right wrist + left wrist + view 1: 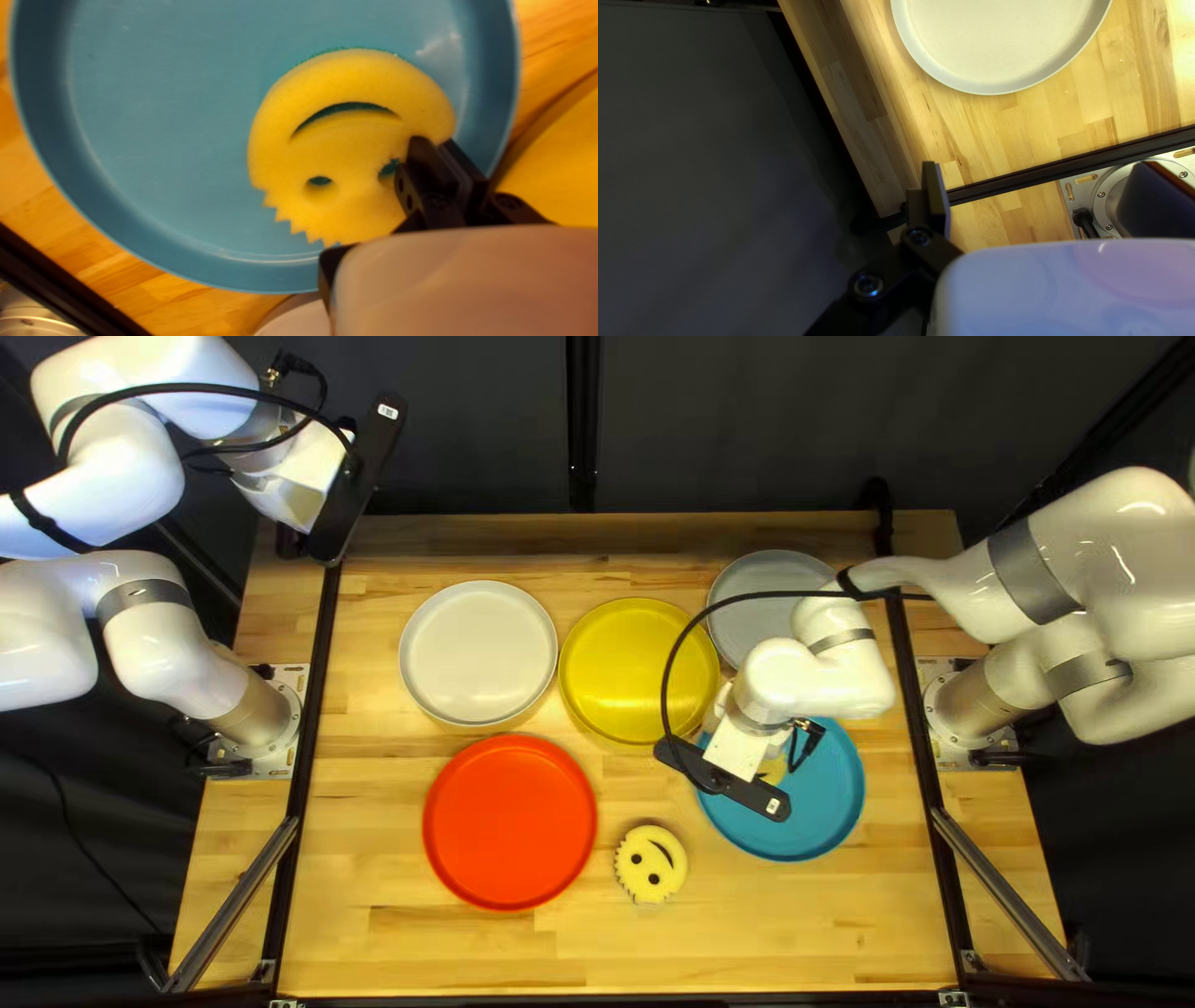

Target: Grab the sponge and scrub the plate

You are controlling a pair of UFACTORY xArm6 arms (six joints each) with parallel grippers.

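Small white sticker point(772, 807) on black wrist bar point(728, 782) above round teal plastic plate point(826, 803): print unreadable. Right gripper point(387, 205) closed, pinching round yellow smiley-face foam sponge point(336, 154), flat inside the teal plate. Left gripper point(941, 200) fully spread, holding nothing, well apart from the plate. Second yellow sponge point(651, 863) just beside plate.

Top cam: above table point(597, 933) near edge, slanting down, whole top in view. L wrist cam: high by far-left corner, sees white plate point(999, 42), shared w/ top. R wrist cam: v. close over blue plate point(140, 116), prob. angled down; also shared.
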